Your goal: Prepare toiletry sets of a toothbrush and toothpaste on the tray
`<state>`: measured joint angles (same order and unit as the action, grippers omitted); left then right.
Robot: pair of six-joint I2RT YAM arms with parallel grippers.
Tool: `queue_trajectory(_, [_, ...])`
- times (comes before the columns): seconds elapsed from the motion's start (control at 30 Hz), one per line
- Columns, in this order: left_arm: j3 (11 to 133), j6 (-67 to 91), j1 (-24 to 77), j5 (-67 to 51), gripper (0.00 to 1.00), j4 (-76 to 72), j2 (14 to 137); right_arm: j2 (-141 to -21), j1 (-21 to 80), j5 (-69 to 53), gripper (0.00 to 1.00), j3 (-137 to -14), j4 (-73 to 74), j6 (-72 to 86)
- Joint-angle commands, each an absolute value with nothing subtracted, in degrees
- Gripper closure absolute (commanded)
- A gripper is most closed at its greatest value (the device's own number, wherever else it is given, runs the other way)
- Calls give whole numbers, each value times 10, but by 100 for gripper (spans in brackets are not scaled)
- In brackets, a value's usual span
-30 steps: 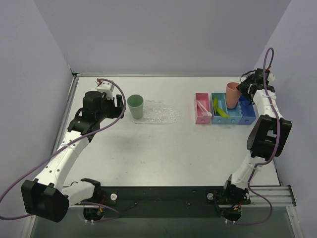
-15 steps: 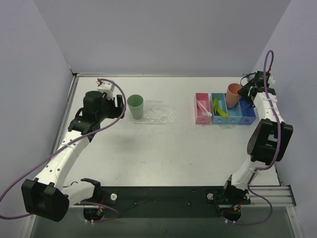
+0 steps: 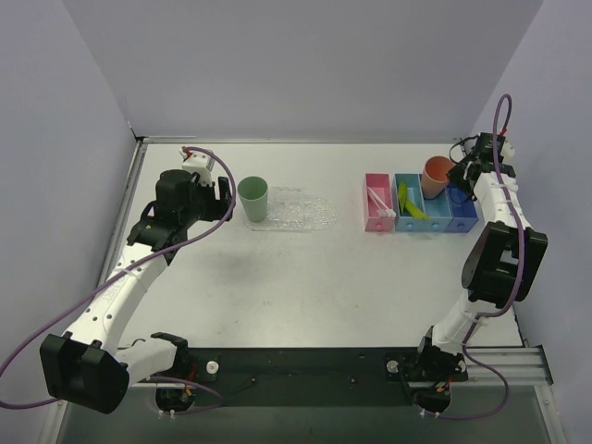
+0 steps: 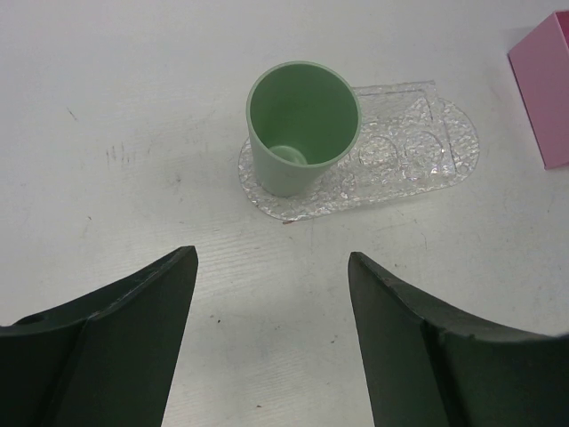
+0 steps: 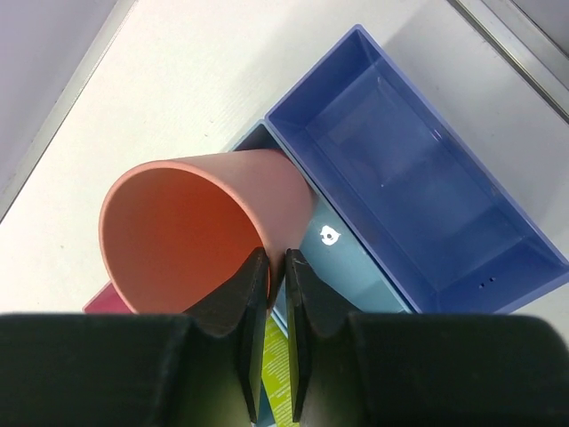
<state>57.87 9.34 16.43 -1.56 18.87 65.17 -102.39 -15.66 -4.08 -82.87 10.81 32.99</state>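
Observation:
The clear bumpy tray (image 3: 305, 213) lies left of centre with a green cup (image 3: 252, 197) standing upright on its left end. My left gripper (image 3: 223, 195) hovers just left of that cup, open and empty; the left wrist view has the cup (image 4: 302, 124) and tray (image 4: 418, 147) ahead of the spread gripper (image 4: 271, 260). My right gripper (image 3: 454, 172) is shut on the rim of a salmon cup (image 5: 187, 231), one finger inside and one outside. The pale toothbrush (image 3: 377, 202) lies in the pink bin (image 3: 376, 218). Lime-green tubes (image 3: 408, 202) lie in a light blue bin (image 3: 413, 222).
Four bins stand side by side at the right: pink, two light blue, and a dark blue bin (image 5: 418, 178) with nothing in it. The salmon cup (image 3: 436, 176) tilts over the light blue and dark blue bins. The wall stands close behind the right arm.
My right gripper's jaws have closed on the salmon cup's rim, and the right arm shifted slightly. The left arm and green cup have not moved.

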Motion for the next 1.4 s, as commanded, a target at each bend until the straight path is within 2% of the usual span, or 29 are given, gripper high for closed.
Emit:
queue_trajectory(0.0, [584, 92, 166, -17, 21, 159, 650, -990, -154, -47, 94, -826, 113, 337])
queue_trajectory(0.07, [584, 92, 167, -18, 21, 160, 650, -987, -154, -48, 100, -826, 112, 340])
queue_trajectory(0.53, [584, 92, 168, -18, 21, 160, 651, -968, -153, -47, 100, -816, 105, 339])
queue_trajectory(1.1, [584, 92, 169, -18, 21, 160, 649, -867, -149, -34, 100, -773, 100, 321])
queue_trajectory(1.37, [584, 93, 171, -21, 21, 157, 647, -804, -117, -36, 100, -731, 80, 294])
